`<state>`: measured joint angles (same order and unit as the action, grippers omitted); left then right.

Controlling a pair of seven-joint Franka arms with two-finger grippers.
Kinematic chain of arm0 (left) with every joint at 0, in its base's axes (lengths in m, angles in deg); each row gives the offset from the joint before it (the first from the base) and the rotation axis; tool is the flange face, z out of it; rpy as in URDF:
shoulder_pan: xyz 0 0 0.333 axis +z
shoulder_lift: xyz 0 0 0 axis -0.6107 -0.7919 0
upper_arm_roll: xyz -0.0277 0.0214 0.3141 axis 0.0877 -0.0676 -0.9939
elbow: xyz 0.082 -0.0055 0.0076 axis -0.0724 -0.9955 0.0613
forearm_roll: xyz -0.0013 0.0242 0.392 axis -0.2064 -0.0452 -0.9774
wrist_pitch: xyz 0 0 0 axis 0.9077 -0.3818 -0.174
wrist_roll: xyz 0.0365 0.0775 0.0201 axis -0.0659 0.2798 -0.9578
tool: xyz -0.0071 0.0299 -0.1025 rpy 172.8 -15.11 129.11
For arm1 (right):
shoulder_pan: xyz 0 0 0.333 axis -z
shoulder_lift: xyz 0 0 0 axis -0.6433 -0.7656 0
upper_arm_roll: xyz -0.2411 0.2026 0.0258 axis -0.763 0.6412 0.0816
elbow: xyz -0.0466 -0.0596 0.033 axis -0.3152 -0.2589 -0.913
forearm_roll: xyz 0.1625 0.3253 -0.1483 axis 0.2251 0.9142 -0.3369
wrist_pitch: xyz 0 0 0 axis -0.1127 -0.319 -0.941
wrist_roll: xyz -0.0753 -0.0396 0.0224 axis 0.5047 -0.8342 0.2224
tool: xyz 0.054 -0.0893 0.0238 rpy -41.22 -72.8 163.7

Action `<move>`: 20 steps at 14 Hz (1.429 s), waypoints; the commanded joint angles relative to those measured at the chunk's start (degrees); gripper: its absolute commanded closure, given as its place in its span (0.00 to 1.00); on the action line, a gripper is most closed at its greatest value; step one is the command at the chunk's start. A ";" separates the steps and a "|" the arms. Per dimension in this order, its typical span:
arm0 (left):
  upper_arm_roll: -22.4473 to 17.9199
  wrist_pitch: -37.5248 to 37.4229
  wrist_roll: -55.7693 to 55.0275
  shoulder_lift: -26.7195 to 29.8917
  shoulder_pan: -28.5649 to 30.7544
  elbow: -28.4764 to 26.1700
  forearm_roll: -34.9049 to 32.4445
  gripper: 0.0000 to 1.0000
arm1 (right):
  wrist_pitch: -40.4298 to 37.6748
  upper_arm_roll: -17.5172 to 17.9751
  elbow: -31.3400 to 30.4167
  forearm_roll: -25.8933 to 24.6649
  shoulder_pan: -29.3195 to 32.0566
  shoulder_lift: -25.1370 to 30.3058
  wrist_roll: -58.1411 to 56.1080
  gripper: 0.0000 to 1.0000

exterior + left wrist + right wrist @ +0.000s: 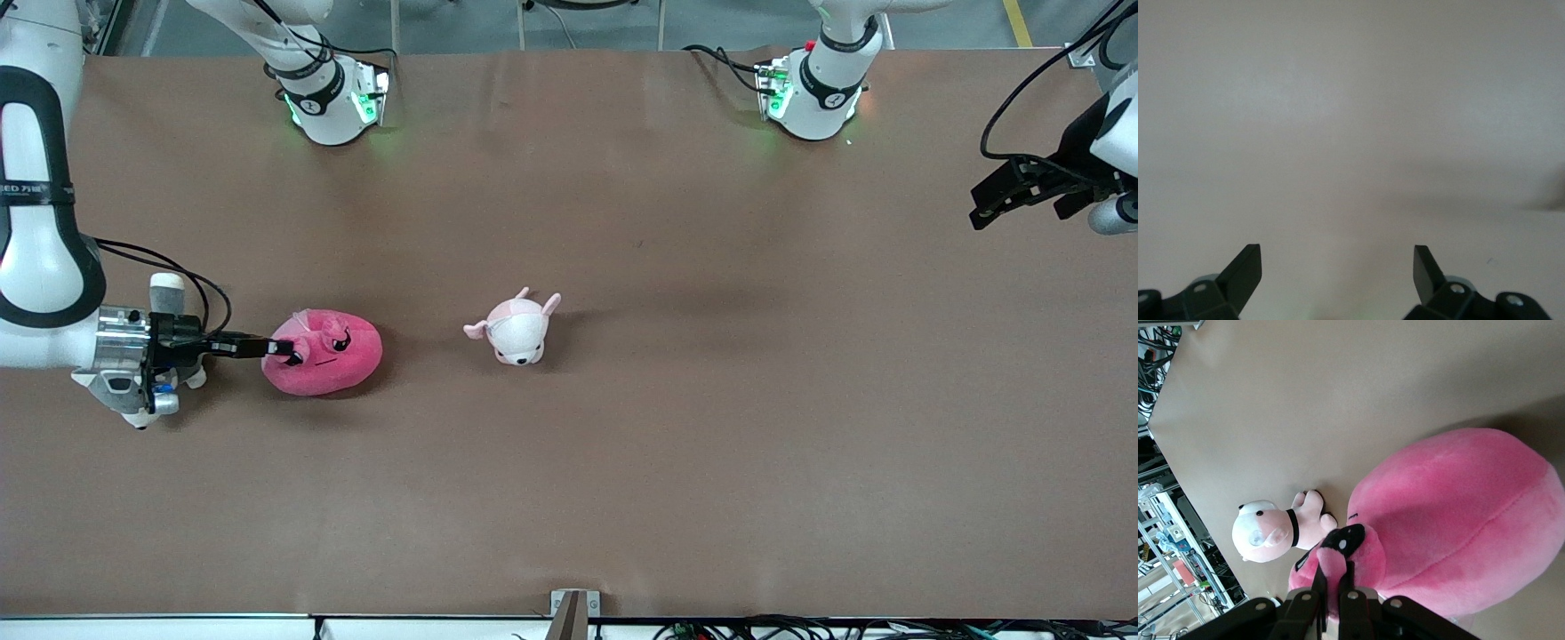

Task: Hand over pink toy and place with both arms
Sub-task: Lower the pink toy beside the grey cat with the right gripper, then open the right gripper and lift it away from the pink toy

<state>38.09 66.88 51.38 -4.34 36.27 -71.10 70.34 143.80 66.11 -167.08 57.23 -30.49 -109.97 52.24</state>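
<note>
Step in hand, pickup: right gripper (286,349) fingers pinched shut on the pink toy (331,356), apparently at its snout, toy resting on the surface (622,462); left gripper (1338,270) waits, fingers wide, empty; next calls for lifting toward it.

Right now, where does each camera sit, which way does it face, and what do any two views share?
Front view: high across the table, facing both arm bases; shows the right pincer shut on the pink toy, the pale plush animal beside it, and the left pincer waiting at its own end.
Left wrist view: looks at bare table; its own open fingers show.
Right wrist view: looks along its shut pincer pinching the pink toy's snout.
Shared: front and right wrist views both show the two plush toys.
</note>
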 commanded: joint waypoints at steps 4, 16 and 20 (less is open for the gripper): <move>-0.32 1.91 0.58 1.15 -0.38 -1.65 1.98 0.00 | -1.04 0.96 0.53 1.31 1.79 -1.01 -0.62 0.97; -0.23 1.38 5.15 1.24 -0.21 -1.74 1.98 0.00 | -1.56 0.70 5.78 -0.09 3.02 -2.33 2.79 0.00; 0.04 1.38 4.53 1.24 -0.47 -1.83 2.07 0.00 | -12.18 0.78 18.08 -13.34 3.37 -1.02 13.33 0.00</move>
<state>38.23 67.84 55.48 -4.19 36.04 -71.89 71.64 136.21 66.02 -154.66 48.93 -28.06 -112.11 60.26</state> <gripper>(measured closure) 0.000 0.119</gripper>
